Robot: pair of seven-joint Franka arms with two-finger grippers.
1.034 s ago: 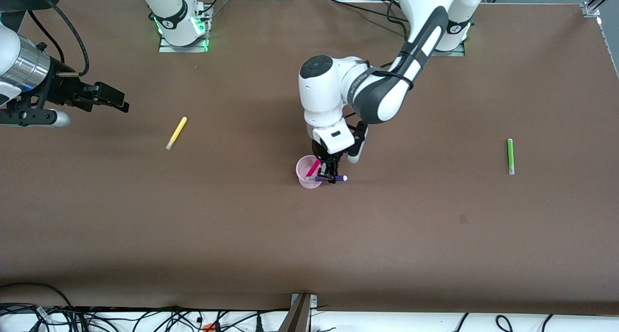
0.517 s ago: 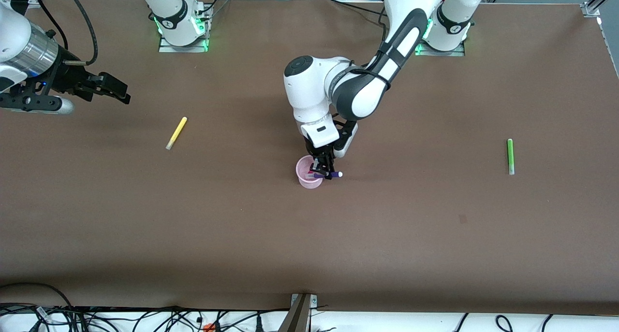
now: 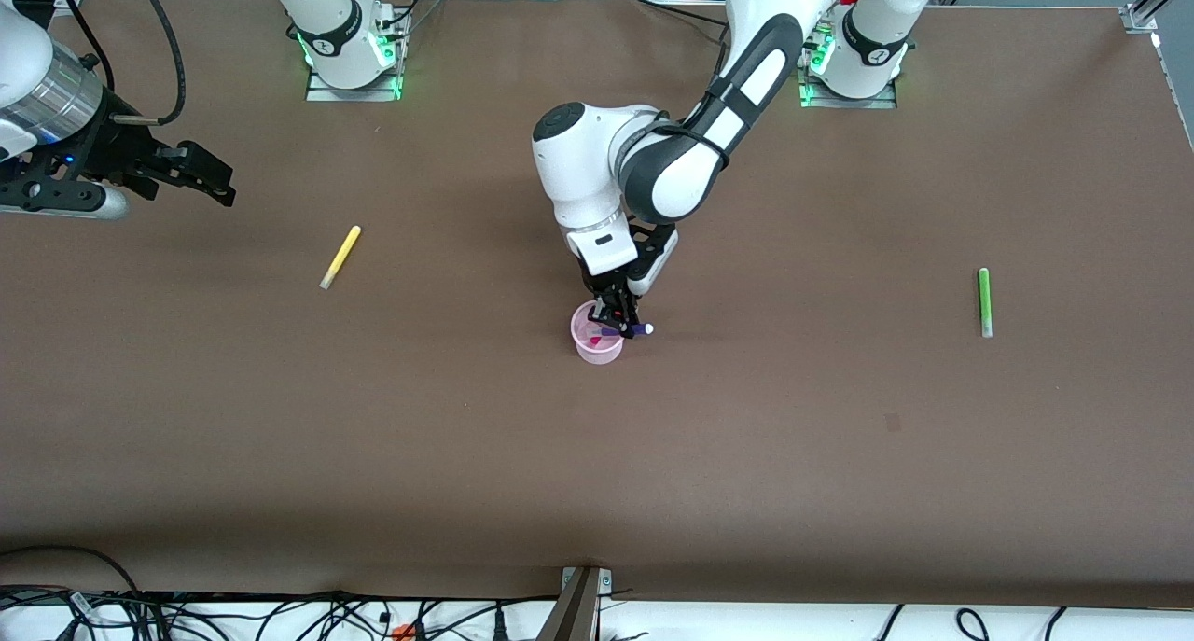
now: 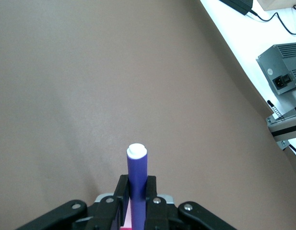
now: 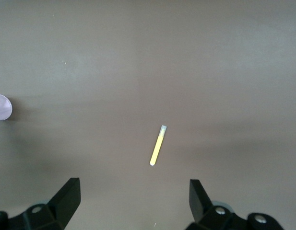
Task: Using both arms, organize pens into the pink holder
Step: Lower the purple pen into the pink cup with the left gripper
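The pink holder stands mid-table with the magenta-pink pen inside. My left gripper is shut on the dark purple pen, held level over the holder's rim; the pen shows between the fingers in the left wrist view. The yellow pen lies toward the right arm's end and shows in the right wrist view. The green pen lies toward the left arm's end. My right gripper is open and empty, up in the air near the table's end, with its fingers wide apart.
The holder also shows at the edge of the right wrist view. A metal post and cables sit at the table edge nearest the front camera. The arm bases stand along the edge farthest from it.
My left gripper has carried the purple pen sideways toward the right arm's end, further over the holder. My right gripper has drifted slightly toward its end of the table.
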